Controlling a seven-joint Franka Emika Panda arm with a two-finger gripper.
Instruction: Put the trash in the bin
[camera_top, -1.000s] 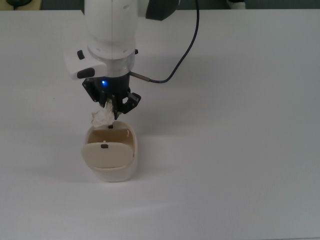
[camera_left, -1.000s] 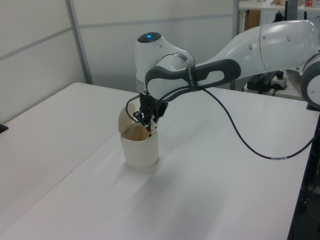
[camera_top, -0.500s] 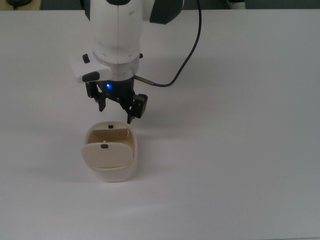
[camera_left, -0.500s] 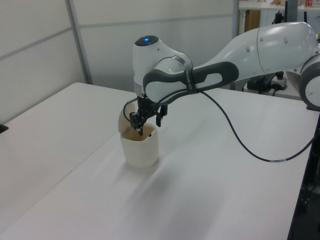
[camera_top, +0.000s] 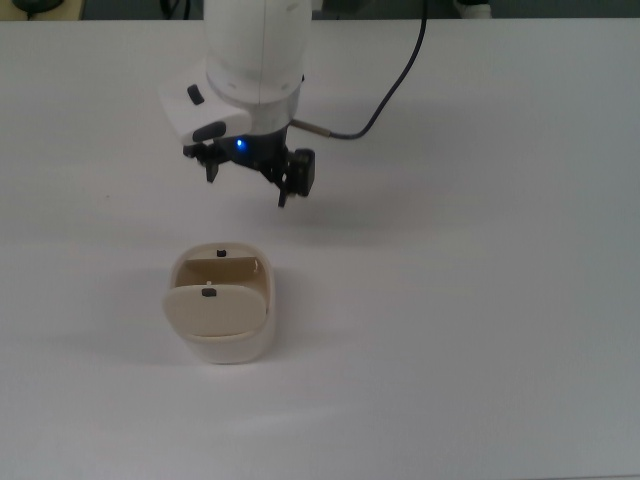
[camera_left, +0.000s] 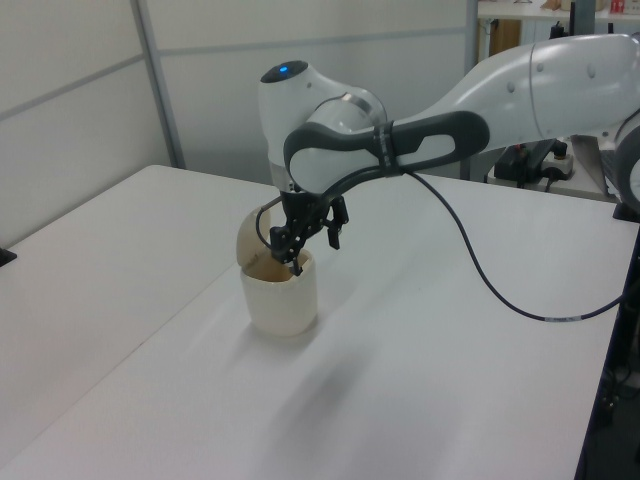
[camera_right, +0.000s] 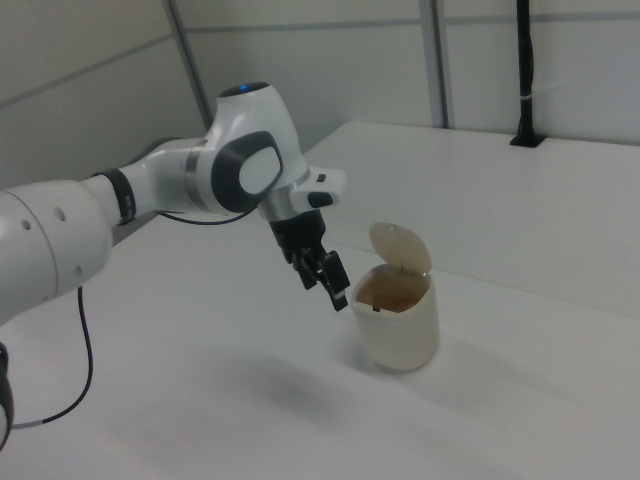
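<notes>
in the top view the bin (camera_top: 220, 318) sits at lower left of centre, flap tipped up, mouth open; the trash, pinched above that mouth a second ago, is gone from the claw and not visible now, so it has likely dropped inside. the gripper (camera_top: 248, 181), jaws spread and empty, has pulled back toward the frame's top, clear of the rim, above the bare table (camera_top: 480, 300). the task looks done.

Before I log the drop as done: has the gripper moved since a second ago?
Yes. In the top view the gripper has moved up-frame, away from the bin.
</notes>
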